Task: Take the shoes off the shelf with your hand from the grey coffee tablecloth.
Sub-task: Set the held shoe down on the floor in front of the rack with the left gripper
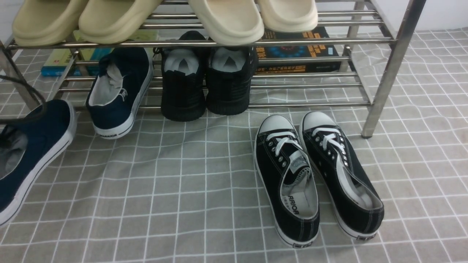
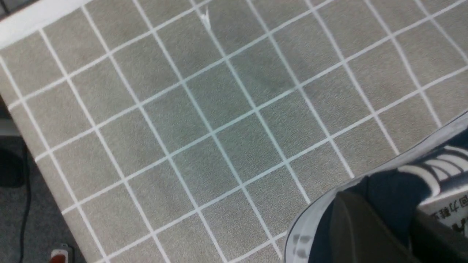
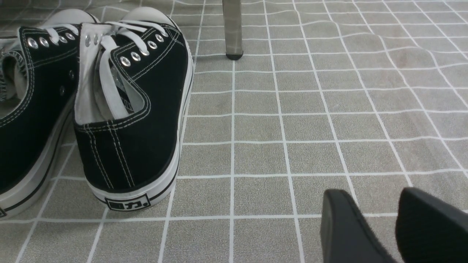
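Over the cloth (image 1: 182, 182), the left gripper (image 2: 391, 226) pinches one navy shoe (image 1: 33, 153) by its collar. So thin a hold may let it twist free. Its mate (image 1: 117, 95) sits ahead on the shelf (image 1: 387, 73), and the right gripper (image 3: 380, 219) hangs empty, jaws apart.

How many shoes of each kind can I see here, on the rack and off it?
Slippers: 4
Navy slip-ons: 2
Black knit shoes: 2
Black lace-ups: 2
Total: 10
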Controlling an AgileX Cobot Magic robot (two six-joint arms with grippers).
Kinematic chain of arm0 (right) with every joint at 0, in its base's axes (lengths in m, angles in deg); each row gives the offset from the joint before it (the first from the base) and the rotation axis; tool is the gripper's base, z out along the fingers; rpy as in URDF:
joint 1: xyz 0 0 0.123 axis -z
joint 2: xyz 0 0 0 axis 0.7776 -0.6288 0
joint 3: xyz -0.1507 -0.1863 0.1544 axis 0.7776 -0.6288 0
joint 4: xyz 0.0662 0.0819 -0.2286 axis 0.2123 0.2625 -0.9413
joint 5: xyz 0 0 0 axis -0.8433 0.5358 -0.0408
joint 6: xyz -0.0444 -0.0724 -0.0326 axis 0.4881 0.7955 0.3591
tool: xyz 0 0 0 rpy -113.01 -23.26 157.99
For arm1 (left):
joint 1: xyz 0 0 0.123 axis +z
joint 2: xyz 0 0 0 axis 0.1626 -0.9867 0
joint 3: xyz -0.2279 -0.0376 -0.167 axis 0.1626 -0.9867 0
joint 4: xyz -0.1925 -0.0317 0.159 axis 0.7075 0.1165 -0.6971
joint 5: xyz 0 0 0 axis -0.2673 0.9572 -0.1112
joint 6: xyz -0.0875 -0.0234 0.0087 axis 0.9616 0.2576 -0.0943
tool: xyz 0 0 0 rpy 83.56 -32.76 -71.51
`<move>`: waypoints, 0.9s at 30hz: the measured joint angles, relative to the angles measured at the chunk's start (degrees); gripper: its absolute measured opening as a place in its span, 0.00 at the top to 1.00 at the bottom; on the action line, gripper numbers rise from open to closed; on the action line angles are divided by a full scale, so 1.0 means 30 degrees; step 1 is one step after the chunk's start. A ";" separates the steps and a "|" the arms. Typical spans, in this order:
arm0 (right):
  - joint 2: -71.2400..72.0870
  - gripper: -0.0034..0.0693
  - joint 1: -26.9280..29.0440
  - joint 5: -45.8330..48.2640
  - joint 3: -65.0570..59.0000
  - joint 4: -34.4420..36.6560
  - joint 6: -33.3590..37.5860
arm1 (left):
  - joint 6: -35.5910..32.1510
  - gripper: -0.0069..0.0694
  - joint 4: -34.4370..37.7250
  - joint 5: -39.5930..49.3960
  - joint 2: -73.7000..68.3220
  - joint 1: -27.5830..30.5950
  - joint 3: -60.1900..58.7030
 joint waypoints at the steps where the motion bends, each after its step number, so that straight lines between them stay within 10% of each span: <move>1: 0.0000 0.62 0.0000 0.0000 0.0000 0.0000 0.0000 | 0.0481 0.84 0.0000 -0.0196 0.0061 0.0000 -0.0419; 14: 0.0000 0.62 0.0000 0.0000 0.0000 0.0000 0.0000 | 0.2275 0.75 0.0601 -0.2917 -0.1260 0.0078 -0.3155; 27: 0.0000 0.62 0.0000 0.0000 0.0000 0.0000 0.0000 | -0.3569 0.38 0.0641 -0.1179 -0.1652 0.0078 0.1080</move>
